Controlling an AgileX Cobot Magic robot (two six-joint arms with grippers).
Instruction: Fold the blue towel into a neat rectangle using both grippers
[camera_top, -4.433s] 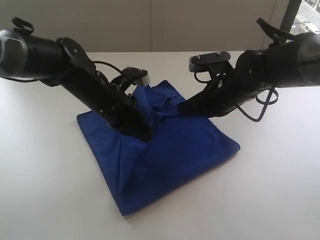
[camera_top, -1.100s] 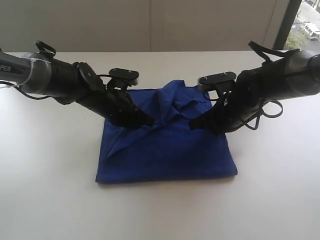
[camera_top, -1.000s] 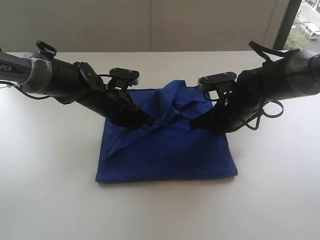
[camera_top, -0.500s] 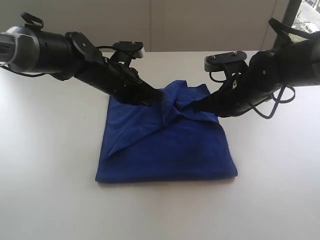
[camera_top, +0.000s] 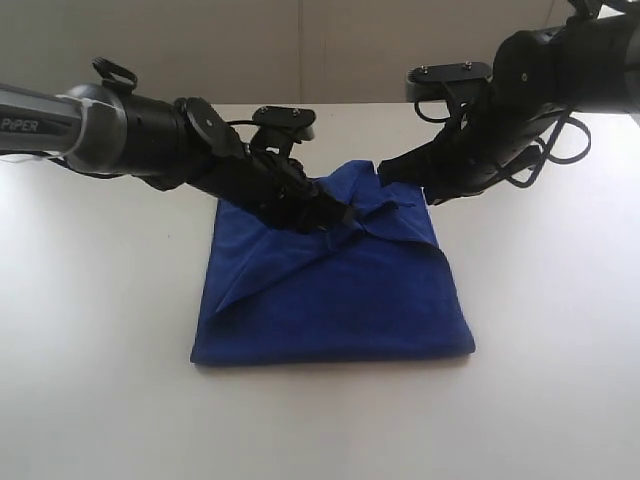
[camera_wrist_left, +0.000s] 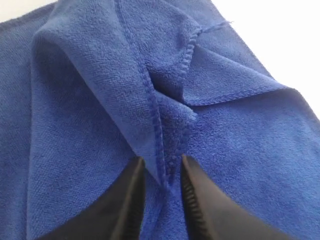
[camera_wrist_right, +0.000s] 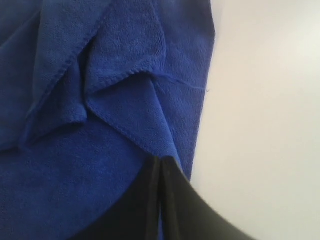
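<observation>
The blue towel (camera_top: 330, 300) is lying on the white table (camera_top: 100, 380), folded over into a shape close to a rectangle. Its near edge is lying flat, but its far part is bunching up in folds. The left gripper (camera_top: 345, 213) is opening above the folds (camera_wrist_left: 155, 125) in the middle of that far part, and its two fingers are standing apart with no cloth between them. The right gripper (camera_top: 385, 172) is empty above the towel's far right part, its fingers (camera_wrist_right: 172, 200) pressing almost tight together.
</observation>
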